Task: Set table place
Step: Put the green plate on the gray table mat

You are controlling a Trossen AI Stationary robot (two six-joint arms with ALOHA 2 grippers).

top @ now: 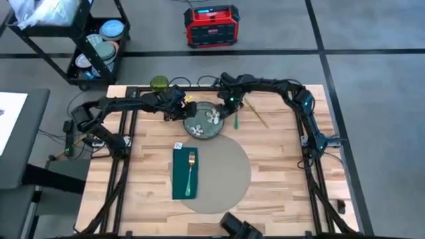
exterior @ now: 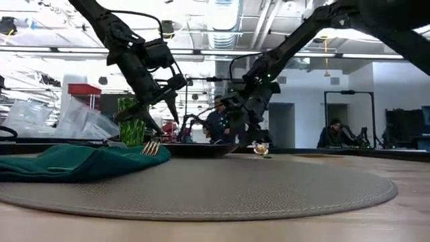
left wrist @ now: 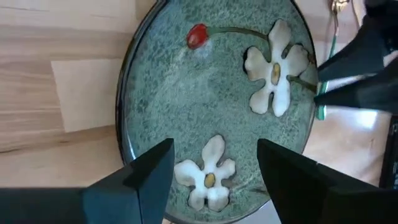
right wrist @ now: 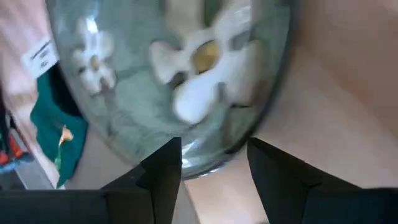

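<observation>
Placemat (top: pixel 219 176) lay near the middle of the table (top: pixel 285 166), the landmark for the rest. On its left part rested a green napkin (top: pixel 185 174) carrying a gold fork (top: pixel 190 171), apparently already laid. At its far edge, overlapping the rim, sat the floral plate (top: pixel 203 122), probably about to be drawn onto the centre. The left gripper (left wrist: pixel 214 165) hovered over the plate's left edge, fingers spread and holding nothing. The right gripper (right wrist: pixel 214 158) straddled the plate's right rim, fingers parted, not clamped. Beyond the placemat's far right lay a green-handled utensil (top: pixel 236 119) and a chopstick (top: pixel 257 115). A green cup (top: pixel 159 83) stood at the table's far edge, crowding the left arm.
</observation>
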